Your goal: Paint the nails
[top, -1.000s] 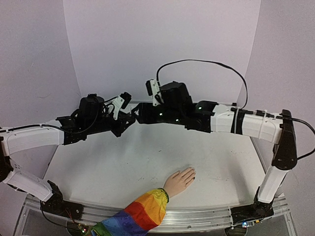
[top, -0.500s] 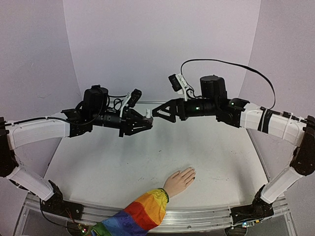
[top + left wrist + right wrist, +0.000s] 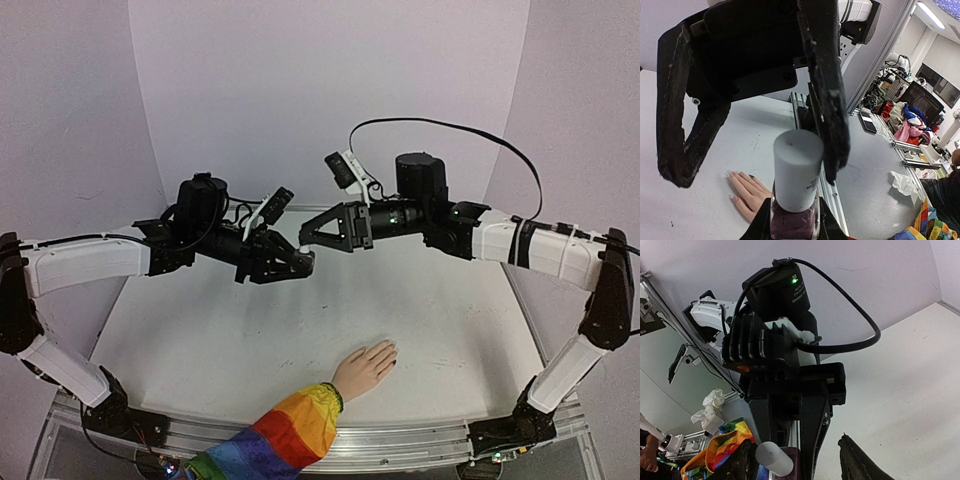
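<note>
A pale mannequin hand [image 3: 365,368] in a rainbow-striped sleeve [image 3: 285,435] lies palm down near the table's front edge. Its nails [image 3: 391,356] are tiny, and one shows a dark spot [image 3: 751,176]. High above the table, my left gripper [image 3: 298,260] is shut on a small purple polish bottle [image 3: 795,224] with a pale grey cap [image 3: 797,172]. My right gripper [image 3: 308,237] faces it tip to tip, with its jaws open. The cap [image 3: 774,459] sits between the right fingers [image 3: 741,463], close to one and clear of the other.
The white tabletop [image 3: 250,340] ends at a metal rail [image 3: 400,437] along the front. Purple backdrop walls [image 3: 330,90] close in the back and sides. A black cable [image 3: 450,135] loops above the right arm.
The right gripper has come back left toward the left gripper's bottle and narrowed its jaws. The left gripper has shifted slightly with the bottle. The hand has not moved.
</note>
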`<action>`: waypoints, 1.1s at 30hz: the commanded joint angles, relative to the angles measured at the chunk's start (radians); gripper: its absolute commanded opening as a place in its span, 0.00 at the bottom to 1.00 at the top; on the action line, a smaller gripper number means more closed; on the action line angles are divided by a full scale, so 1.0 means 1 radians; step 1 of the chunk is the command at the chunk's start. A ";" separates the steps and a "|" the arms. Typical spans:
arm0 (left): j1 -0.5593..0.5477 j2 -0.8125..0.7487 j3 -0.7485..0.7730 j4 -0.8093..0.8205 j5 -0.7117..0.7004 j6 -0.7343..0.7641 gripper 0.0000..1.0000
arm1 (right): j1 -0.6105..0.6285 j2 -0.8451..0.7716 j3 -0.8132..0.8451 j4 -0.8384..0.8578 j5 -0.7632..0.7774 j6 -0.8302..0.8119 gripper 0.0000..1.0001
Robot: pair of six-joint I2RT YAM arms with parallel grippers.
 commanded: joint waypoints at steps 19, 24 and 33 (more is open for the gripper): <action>0.005 -0.104 -0.018 0.054 -0.311 0.091 0.00 | 0.074 0.053 0.073 0.055 -0.003 -0.056 0.00; 0.004 -0.175 -0.071 0.046 -0.883 0.151 0.00 | 0.153 0.060 0.058 0.009 0.463 -0.057 0.00; 0.001 -0.201 -0.075 0.008 -1.147 0.178 0.00 | 0.369 0.298 0.312 -0.217 1.253 0.218 0.00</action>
